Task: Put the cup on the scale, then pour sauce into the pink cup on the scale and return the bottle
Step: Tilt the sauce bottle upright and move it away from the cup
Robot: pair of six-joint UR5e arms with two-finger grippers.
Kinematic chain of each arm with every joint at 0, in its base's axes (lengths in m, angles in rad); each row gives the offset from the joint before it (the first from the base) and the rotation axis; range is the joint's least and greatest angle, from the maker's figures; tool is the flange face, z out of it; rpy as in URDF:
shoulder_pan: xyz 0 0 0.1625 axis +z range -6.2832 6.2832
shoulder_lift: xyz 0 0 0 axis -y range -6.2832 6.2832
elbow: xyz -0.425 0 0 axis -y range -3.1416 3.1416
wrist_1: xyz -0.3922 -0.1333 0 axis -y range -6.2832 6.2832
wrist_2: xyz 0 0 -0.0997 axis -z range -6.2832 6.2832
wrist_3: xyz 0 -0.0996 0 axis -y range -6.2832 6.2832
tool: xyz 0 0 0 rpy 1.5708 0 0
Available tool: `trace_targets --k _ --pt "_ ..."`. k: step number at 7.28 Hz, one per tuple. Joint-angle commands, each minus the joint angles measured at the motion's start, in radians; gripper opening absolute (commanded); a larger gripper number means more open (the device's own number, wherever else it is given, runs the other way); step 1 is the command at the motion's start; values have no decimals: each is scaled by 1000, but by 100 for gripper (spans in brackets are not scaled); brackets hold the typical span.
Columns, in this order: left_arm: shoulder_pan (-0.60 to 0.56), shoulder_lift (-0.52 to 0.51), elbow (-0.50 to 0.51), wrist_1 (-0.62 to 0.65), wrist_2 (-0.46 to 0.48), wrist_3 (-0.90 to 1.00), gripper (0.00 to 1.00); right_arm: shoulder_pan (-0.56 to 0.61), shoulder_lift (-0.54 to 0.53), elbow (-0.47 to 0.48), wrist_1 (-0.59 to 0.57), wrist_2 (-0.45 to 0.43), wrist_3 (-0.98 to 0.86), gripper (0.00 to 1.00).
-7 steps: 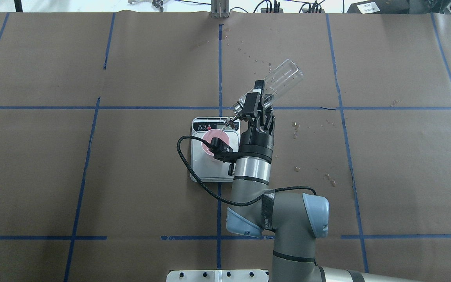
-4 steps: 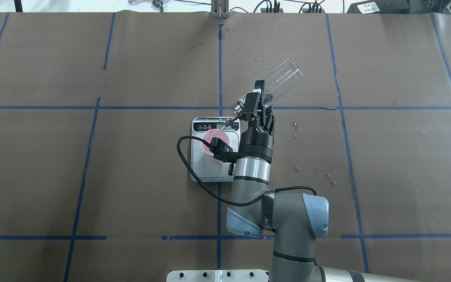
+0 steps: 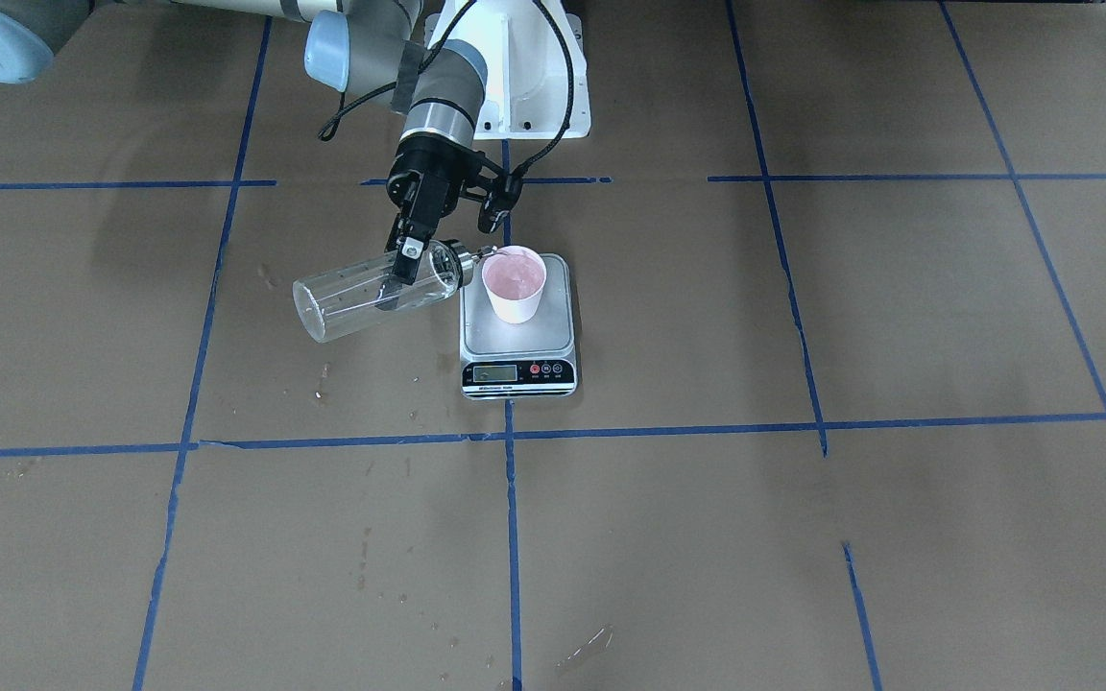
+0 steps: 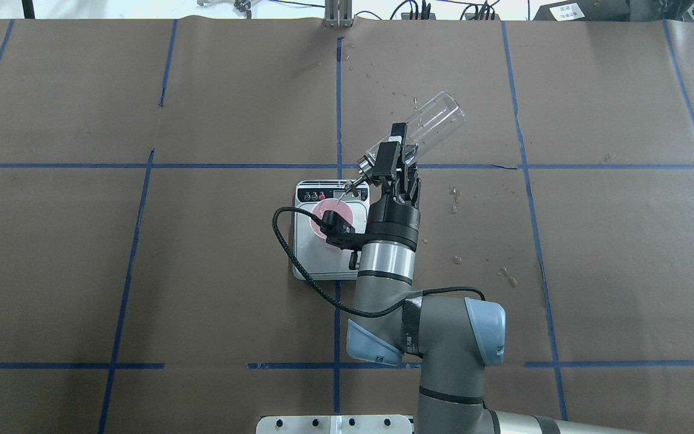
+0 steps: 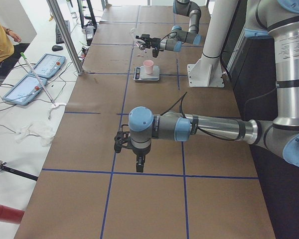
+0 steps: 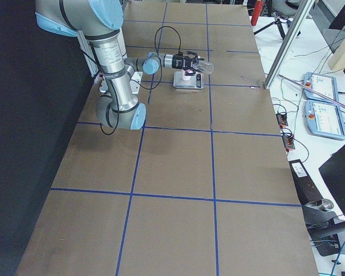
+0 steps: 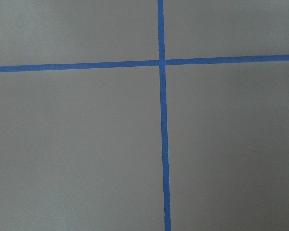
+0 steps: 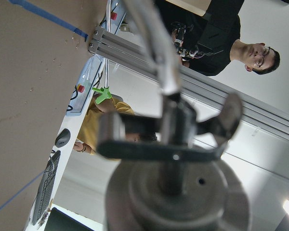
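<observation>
Spout shifted; bottle in right claw

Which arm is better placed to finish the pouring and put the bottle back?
Right. The right claw is shut on the tilted bottle, whose spout is at the rim of the cup on the scale. The left claw hangs far away from them.
</observation>
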Motion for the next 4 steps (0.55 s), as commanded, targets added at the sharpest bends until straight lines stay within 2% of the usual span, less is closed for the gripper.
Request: trace_targets --k 1,4 --pt "-1 0 -3 0 0 0 100 -2 -40 -2 175 47 9 0" --pt "1 -2 -3 -2 0 0 100 4 -46 -1 466 143 58 0"
